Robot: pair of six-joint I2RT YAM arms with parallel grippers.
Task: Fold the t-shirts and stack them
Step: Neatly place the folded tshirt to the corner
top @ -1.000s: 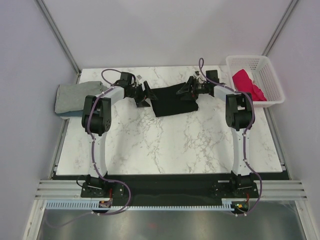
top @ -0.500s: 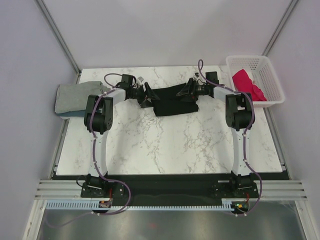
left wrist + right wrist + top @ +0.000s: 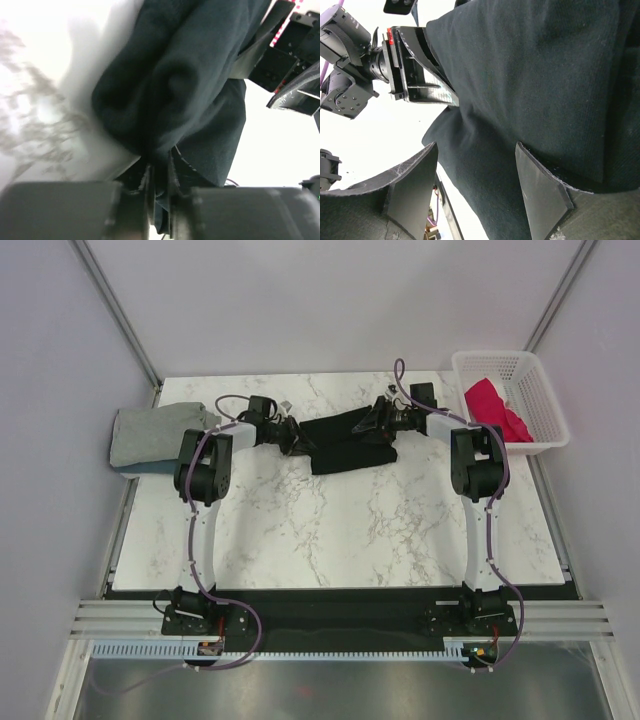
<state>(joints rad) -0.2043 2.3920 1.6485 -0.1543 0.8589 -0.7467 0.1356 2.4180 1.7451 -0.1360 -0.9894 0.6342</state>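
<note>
A black t-shirt point(image 3: 345, 443) lies partly folded at the back middle of the marble table. My left gripper point(image 3: 293, 437) is at its left edge, shut on a bunched fold of the black cloth point(image 3: 165, 100), which is pinched between the two pads point(image 3: 159, 172). At the shirt's right end my right gripper point(image 3: 372, 423) stands open, its fingers point(image 3: 540, 192) straddling the black cloth point(image 3: 530, 85) without closing on it. A folded grey t-shirt point(image 3: 150, 433) rests on a blue one point(image 3: 124, 469) at the far left. The crimson-pink t-shirt point(image 3: 492, 406) lies in the basket.
The white lattice basket point(image 3: 546, 400) stands at the back right corner, just beyond the table edge. The grey and blue stack overhangs the table's left edge. Grey walls close in the back and both sides.
My left gripper has slid right onto the black t-shirt's left edge and closed on the cloth, bunching it. The right gripper has stayed open in place.
</note>
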